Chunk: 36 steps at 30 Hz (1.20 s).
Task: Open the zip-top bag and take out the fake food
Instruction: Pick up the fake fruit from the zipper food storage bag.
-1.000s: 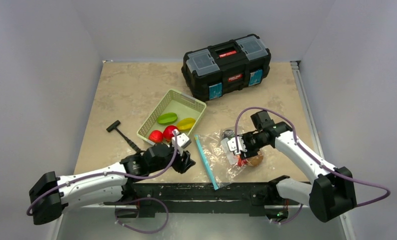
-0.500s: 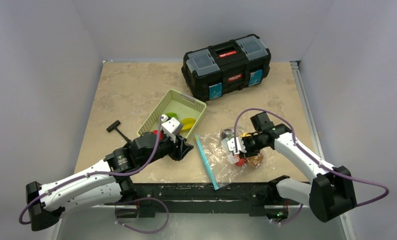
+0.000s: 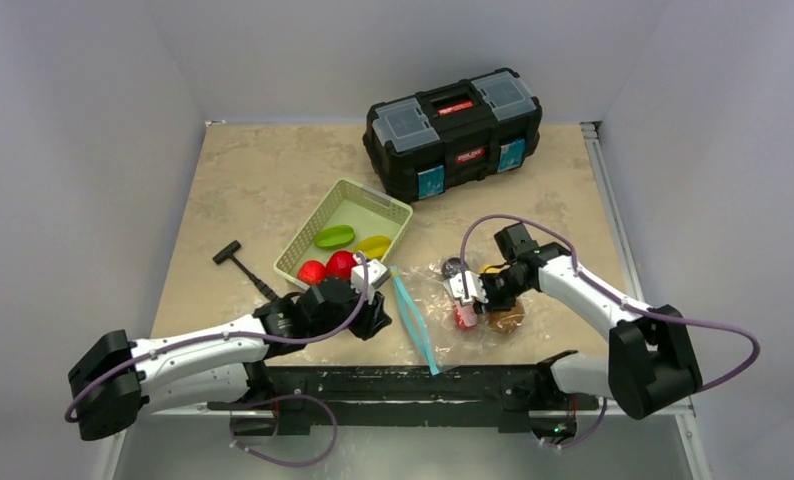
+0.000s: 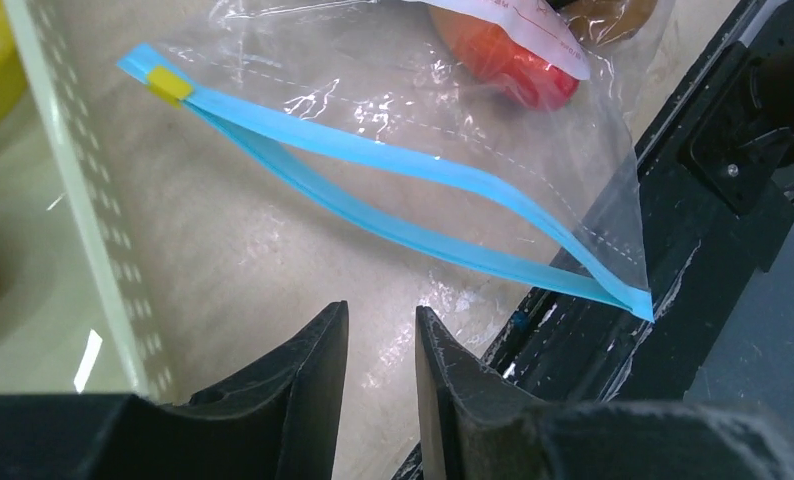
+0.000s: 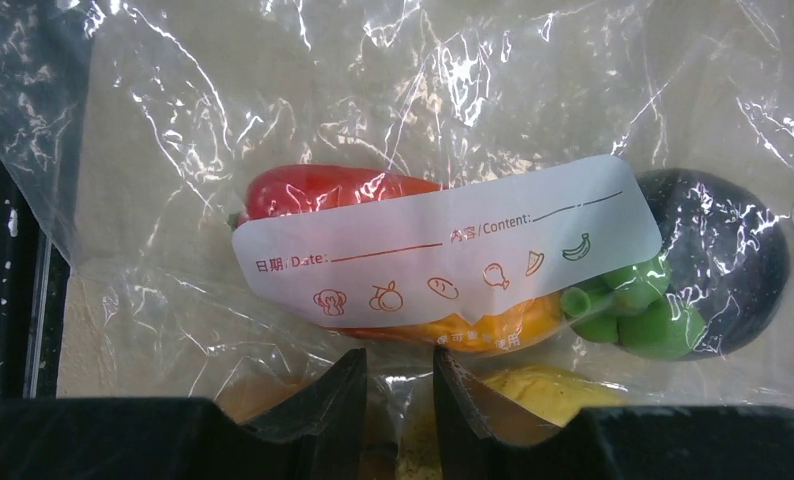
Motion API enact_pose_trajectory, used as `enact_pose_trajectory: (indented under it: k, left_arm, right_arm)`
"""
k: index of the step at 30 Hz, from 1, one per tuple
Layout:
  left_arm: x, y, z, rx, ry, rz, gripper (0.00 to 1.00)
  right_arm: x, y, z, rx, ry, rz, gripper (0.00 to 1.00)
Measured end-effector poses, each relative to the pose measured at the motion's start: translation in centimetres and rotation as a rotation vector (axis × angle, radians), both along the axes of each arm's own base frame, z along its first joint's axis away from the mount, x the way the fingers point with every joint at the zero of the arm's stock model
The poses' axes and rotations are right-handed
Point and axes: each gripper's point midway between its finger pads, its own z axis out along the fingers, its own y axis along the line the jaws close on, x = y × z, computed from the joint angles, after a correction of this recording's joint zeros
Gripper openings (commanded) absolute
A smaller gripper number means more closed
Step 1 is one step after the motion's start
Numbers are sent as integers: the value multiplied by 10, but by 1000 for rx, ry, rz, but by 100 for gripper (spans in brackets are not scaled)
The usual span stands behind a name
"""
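Note:
The zip-top bag [image 3: 438,325] lies at the table's front, right of centre, with its teal zip strip [image 4: 373,160] facing my left gripper. The two halves of the strip stand apart in the middle, and a yellow slider [image 4: 168,85] sits at its far end. Fake food fills the bag: a red pepper [image 5: 323,190], an orange piece [image 5: 493,325], a dark round piece [image 5: 733,250] with a green cap and a yellow piece [image 5: 543,385]. My right gripper [image 5: 400,355] is part open over the bag's plastic at the end opposite the strip. My left gripper [image 4: 381,310] is part open and empty, just short of the strip.
The pale green basket [image 3: 393,205] behind my left gripper holds green [image 3: 333,237], yellow [image 3: 373,245] and two red [image 3: 313,271] pieces; its wall shows in the left wrist view [image 4: 93,220]. A black toolbox [image 3: 453,130] stands at the back. A black T-handled tool [image 3: 238,262] lies left. The black front rail [image 3: 413,380] runs under the bag's corner.
My left arm swung over the basket half a second ago and has come back down beside the zip strip. My right gripper has shifted the bag slightly left.

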Motion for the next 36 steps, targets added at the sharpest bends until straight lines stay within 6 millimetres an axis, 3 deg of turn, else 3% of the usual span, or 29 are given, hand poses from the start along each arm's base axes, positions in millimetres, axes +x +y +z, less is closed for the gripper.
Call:
enact_pose_trajectory:
  k: [3,9,14,20,25,28,32,36]
  left_arm:
    - [-2,-10,-11,-6,35,-18,30]
    - [0,-39,-4,-116,46,-63,31]
    - [-2,-51,-12,-159,78,-81,31]
    - [-9,-45,-17,-182,88,-83,32]
    - [-11,-40,8,-240,45,-90,32]
    - [-13,-37,16,-264,29,-94,32]
    - [-20,-28,-4,-231,53,-97,33]
    - [-26,-21,-22,-185,69,-117,34]
  right_arm:
    - [0,0,-3,-1,11,-1,33]
    - [-1,2,-4,3,17,7,37]
    - [-4,6,-4,18,29,20,39]
    - [-12,10,-3,47,63,40,44]
    - [-16,14,11,71,78,73,51]
    - [-12,17,27,84,43,100,62]
    - [-5,18,42,95,-24,133,77]
    - [-2,19,42,90,-48,161,78]
